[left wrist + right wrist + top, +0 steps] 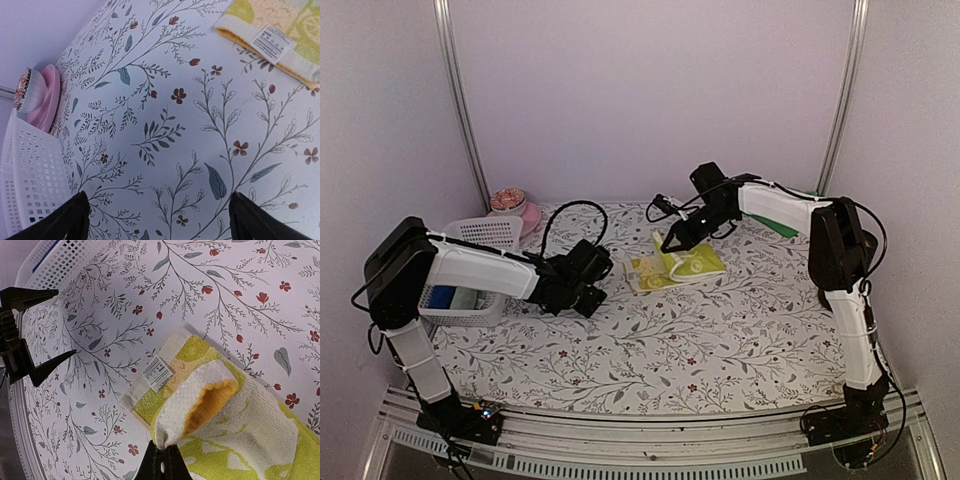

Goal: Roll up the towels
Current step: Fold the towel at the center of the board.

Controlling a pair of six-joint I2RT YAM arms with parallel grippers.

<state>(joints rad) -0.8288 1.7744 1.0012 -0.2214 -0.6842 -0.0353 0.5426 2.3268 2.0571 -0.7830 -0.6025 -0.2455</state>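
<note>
The right gripper is clamped on a raised corner of the yellow-lime towel, which lies at the middle of the table, barely curled over; the left gripper hangs wide and empty nearby; nothing looks rolled yet, and the green towel sits untouched far right.

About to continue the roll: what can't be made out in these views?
Top view: green towel mostly hidden behind the right arm; basket contents partly covered by the left arm.
Left wrist view: yellow towel cut off by the top-right edge; its label print too small.
Right wrist view: right tool cut off at the bottom edge.
</note>
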